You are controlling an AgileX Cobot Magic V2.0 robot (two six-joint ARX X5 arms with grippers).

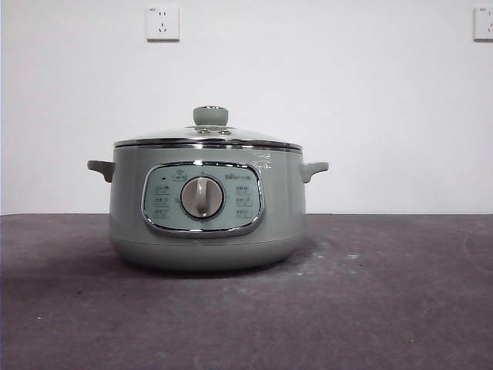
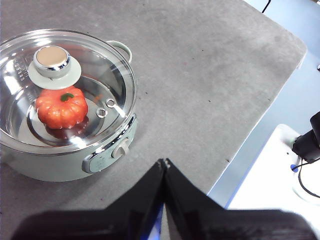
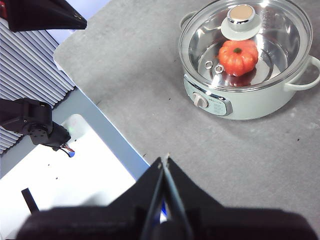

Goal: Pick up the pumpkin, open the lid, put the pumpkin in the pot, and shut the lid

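Left gripper: jaws pressed together to a point, holding nothing, raised over bare table well apart from the pot.
Right gripper: jaws likewise pressed together, empty, poised near the table edge, well apart from the pot.
Table: dark grey, matte, lightly speckled — bare on every side of the pot; rounded corner seen in the left wrist view.
Table edge: runs slantwise in the right wrist view, with a pale floor or platform beyond and black hardware with wires on it.
Pot: sage green, upright at mid-table, control panel and silver dial facing the front camera, one small handle on each side.
Lid: seated level on the pot's rim, chrome band all round, green knob on top.
Pumpkin: inside the pot on the shiny bottom, seen through the glass, stem up — beside the knob in both wrist views.
Wall: plain white behind the table.
Sockets: one above the pot, another at the upper right corner.
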